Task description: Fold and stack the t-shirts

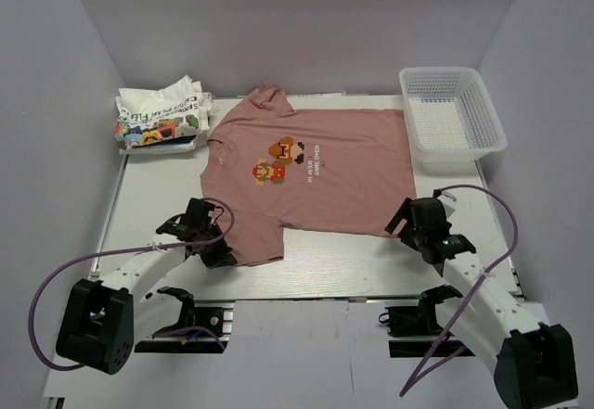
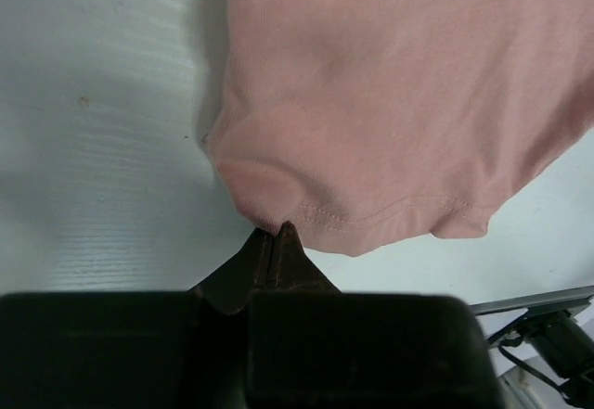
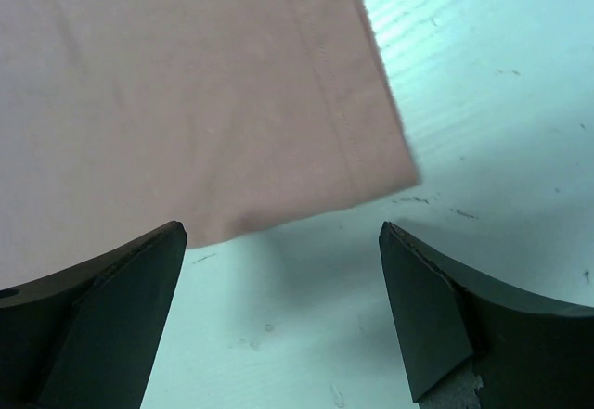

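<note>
Right, white mesh basket (image 1: 441, 71) sits far right on the tabletop (image 1: 353, 265), only its own mesh showing inside. Left arm reaches low and forward; left claw (image 2: 278, 235) is pinched closed on the pink tee's (image 1: 343, 177) near sleeve edge. Right claw (image 3: 283, 233) is spread wide at the near hem corner, gripping nothing. Pink tee lies flat mid-tabletop, long axis left-right, collar left, hem right. White tee (image 1: 162, 117) is bundled far left.
</note>
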Controlling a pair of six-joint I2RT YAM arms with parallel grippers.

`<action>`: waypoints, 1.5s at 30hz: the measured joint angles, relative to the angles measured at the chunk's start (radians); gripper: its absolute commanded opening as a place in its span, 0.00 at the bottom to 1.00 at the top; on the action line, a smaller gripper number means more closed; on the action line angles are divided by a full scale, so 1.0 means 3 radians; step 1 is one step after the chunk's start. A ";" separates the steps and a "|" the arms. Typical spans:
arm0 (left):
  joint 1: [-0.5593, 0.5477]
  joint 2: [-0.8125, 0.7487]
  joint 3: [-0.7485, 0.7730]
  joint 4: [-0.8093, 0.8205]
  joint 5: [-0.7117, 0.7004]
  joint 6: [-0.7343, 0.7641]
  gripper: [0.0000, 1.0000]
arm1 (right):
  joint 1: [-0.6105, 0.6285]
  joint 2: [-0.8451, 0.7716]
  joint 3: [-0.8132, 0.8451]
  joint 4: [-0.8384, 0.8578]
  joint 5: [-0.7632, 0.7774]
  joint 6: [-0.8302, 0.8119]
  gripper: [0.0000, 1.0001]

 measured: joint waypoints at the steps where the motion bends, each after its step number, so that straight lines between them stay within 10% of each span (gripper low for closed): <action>1: -0.0001 -0.0009 0.0004 0.0006 -0.0005 0.0028 0.00 | -0.0008 -0.0079 -0.0039 -0.0027 0.0027 0.0037 0.90; 12: -0.0004 -0.0233 0.0080 0.0347 0.0230 0.0366 0.00 | -0.0039 0.0262 -0.0107 0.0116 0.0229 0.0146 0.90; 15: -0.0004 -0.0268 0.0085 0.0473 0.0359 0.0430 0.00 | -0.0048 0.0477 -0.0029 0.0239 0.0278 0.0140 0.75; 19: -0.0004 -0.0268 0.0153 0.0621 0.0490 0.0483 0.00 | -0.0060 0.0717 0.0027 0.0369 0.0285 0.0170 0.16; 22: -0.0004 -0.0266 0.0271 0.0762 0.0547 0.0500 0.00 | -0.0060 0.0739 0.0034 0.0376 0.0262 0.0141 0.01; 45: 0.0067 0.1250 0.2197 0.1563 -0.0387 0.0824 0.00 | -0.0078 0.1518 0.1443 0.0125 0.0320 -0.0262 0.00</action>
